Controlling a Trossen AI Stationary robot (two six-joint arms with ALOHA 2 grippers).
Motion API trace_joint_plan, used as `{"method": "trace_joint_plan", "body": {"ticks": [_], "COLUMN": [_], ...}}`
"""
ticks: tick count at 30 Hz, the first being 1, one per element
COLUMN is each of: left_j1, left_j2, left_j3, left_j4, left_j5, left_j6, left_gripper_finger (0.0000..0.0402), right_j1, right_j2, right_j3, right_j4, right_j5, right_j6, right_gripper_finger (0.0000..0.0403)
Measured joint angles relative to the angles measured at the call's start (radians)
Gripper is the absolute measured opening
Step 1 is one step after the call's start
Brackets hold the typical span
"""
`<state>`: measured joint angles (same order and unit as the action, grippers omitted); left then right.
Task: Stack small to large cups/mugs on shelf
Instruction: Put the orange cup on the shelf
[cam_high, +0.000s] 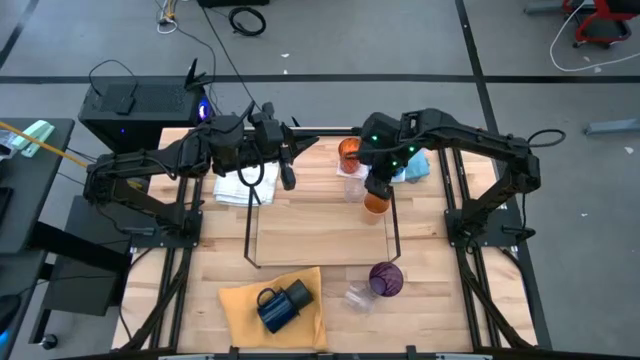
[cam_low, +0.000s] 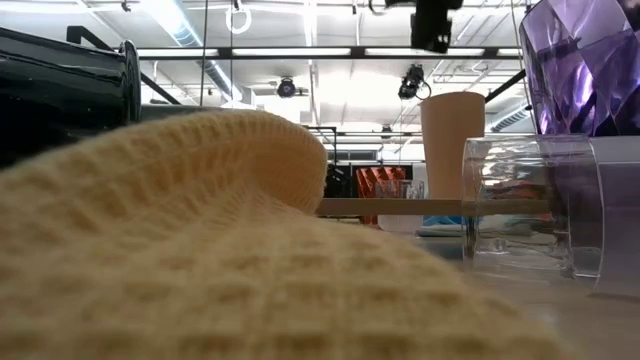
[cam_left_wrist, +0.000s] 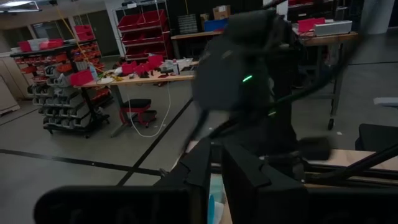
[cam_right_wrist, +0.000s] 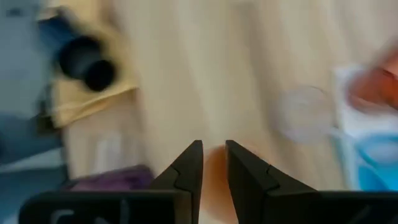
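I have an orange cup (cam_high: 376, 203) standing free below the fingers of my right gripper (cam_high: 378, 188), which hangs over the far right corner of the shelf (cam_high: 320, 235). In the right wrist view the two fingers stand nearly together with a sliver of orange between them (cam_right_wrist: 214, 171), so I read that as the cup standing below them. In the low view the cup (cam_low: 452, 145) is a plain, tapered tumbler, upright, its base on the board.

I judge that one of the small cups is now placed. Next I need to keep my fingers clear of it so the rim is not dragged.

Just beyond the fingers, off the shelf, a second orange cup (cam_high: 349, 152) stands near a clear glass (cam_high: 354, 188) on a white cloth (cam_high: 415, 168). Well beyond the near edge wait the purple cup (cam_high: 386, 279), a toppled clear glass (cam_high: 359, 295) and the blue mug (cam_high: 274, 309) with the dark mug (cam_high: 297, 294) on a yellow cloth (cam_high: 240, 305).

My left gripper (cam_high: 288, 175) idles over the far left corner, fingers close together around nothing.
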<state>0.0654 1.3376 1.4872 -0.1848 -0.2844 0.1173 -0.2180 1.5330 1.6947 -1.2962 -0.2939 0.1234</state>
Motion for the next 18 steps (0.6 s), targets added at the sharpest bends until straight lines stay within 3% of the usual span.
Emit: {"method": "trace_joint_plan", "body": {"ticks": [7,13,18], "left_j1": [0.0,0.01,0.017], "left_j2": [0.0,0.0,0.0], "left_j3": [0.0,0.0,0.0], "left_j4": [-0.007,-0.007,-0.007], "left_j5": [0.0,0.0,0.0], "left_j6": [0.0,0.0,0.0], "left_gripper_finger": [0.0045,0.0052,0.005], "right_j1": [0.136,0.165,0.137], "right_j2": [0.001,-0.003,-0.018], "right_j3": [0.017,0.016,0.016], "right_j4": [-0.038,-0.083,-0.083], "right_j5": [-0.017,0.178,0.206], "right_j6": [-0.073,-0.027,0.006], "right_gripper_finger": [0.0075,0.0075,0.0075]}}
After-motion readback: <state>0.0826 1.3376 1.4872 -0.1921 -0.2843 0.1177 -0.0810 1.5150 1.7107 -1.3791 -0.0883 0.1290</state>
